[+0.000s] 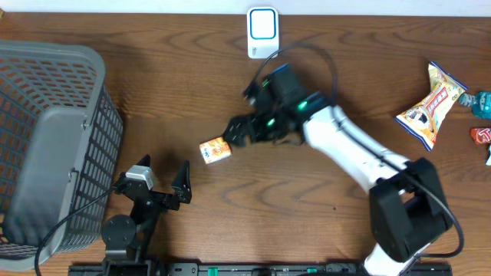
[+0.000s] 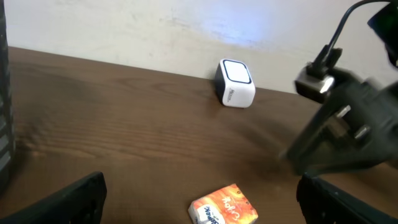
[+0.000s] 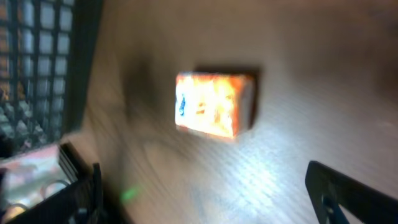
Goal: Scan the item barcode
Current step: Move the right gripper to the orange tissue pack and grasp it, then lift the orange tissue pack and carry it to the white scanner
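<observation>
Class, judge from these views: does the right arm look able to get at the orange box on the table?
Probably yes. The right gripper hangs open just beside the orange box, which lies alone on the table. Nothing stands between them, and the basket and left gripper sit well apart.

Worktop (image 1: 230,92): brown wood grain, meeting a pale wall (image 1: 115,6) along its far edge. Basket (image 1: 96,165): grey plastic mesh, standing at the left end (contents cannot be made out). Snack bag (image 1: 432,103): yellow and white, lying flat near the right end. Beside it lie a teal item (image 1: 482,102) and a red packet (image 1: 481,135), both cut off by the frame edge.
</observation>
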{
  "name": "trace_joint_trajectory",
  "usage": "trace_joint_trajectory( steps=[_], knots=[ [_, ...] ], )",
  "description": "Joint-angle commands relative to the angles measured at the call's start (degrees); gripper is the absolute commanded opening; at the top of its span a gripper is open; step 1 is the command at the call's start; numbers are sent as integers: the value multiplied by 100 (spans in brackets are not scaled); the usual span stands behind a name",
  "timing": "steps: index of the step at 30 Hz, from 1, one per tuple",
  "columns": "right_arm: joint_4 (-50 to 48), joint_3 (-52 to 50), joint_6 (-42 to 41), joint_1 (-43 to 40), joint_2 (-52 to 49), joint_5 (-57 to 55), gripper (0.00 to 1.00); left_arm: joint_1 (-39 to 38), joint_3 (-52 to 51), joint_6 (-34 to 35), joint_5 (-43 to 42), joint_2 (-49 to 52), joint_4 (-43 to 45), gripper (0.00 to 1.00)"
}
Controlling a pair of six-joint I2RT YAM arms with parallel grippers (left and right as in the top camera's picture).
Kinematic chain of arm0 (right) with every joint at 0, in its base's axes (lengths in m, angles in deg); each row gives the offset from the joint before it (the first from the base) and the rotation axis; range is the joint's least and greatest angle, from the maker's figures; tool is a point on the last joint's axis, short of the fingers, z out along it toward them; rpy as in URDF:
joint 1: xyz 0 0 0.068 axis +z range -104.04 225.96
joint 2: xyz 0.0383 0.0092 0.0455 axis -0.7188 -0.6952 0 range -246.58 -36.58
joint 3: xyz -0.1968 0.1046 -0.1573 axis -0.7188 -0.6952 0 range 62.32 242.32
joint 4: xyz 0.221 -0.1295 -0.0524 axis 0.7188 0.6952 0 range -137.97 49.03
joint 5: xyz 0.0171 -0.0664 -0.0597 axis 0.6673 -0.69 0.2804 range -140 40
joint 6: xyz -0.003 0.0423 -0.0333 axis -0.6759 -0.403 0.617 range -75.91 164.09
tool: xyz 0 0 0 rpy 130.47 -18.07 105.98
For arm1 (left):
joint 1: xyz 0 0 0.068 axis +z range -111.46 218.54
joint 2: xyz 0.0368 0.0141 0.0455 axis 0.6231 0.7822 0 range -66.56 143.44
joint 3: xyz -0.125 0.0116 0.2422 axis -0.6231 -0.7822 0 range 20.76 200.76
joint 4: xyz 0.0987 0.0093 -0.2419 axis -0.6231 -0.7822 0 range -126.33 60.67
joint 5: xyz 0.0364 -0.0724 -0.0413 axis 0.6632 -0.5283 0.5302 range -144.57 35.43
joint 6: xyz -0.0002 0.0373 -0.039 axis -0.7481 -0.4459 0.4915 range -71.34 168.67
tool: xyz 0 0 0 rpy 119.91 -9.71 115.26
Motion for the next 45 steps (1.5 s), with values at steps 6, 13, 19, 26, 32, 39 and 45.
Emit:
trace_joint_trajectory(
  steps=[6,13,19,26,32,39,45],
  knots=[
    [-1757,-1019,-219,1167,-407,-2404,98,-24,-105,9,-26,-26,-166,98],
    [-2369,-1019,-221,1255,-1115,-2402,58,-24,-105,9,-26,-26,-168,98],
    [-2398,-1010,-205,1156,-1266,-2402,4,-24,-105,9,-26,-26,-168,98],
    [-1567,-1001,1744,678,-621,-1283,1,-24,-105,9,-26,-26,-168,98],
    [190,-1001,4505,-203,879,719,1,-24,-105,9,-26,-26,-168,98],
    [1738,-1016,7173,-1598,1982,3943,1,-24,-105,9,-28,-26,-168,98],
    [1443,-1252,7731,-2391,1585,5567,1,-24,-105,9,-28,-26,-168,98]
  ],
)
